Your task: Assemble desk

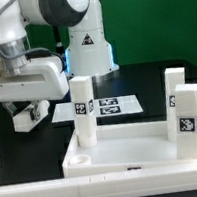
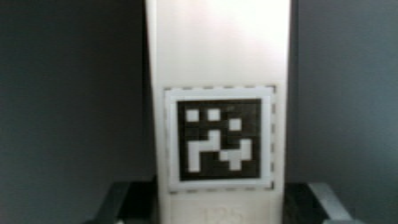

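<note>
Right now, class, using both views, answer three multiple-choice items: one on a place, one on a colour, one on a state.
1. Where does the marker board lie?
A. On top of the desk slab
B. Flat on the black table, behind the desk slab
C. Leaning against the green backdrop

2. What colour is the tagged leg filling the wrist view?
A. White
B. Red
C. Brown

3. How is the leg at the slab corner on the exterior view's left?
A. Lying flat on the table
B. Tipped over the border rail
C. Standing upright on the slab

Answers:
1 B: the marker board lies flat on the table, beyond the desk slab.
2 A: the tagged leg is white, with a black-and-white tag.
3 C: the corner leg stands vertical on the slab.
</note>
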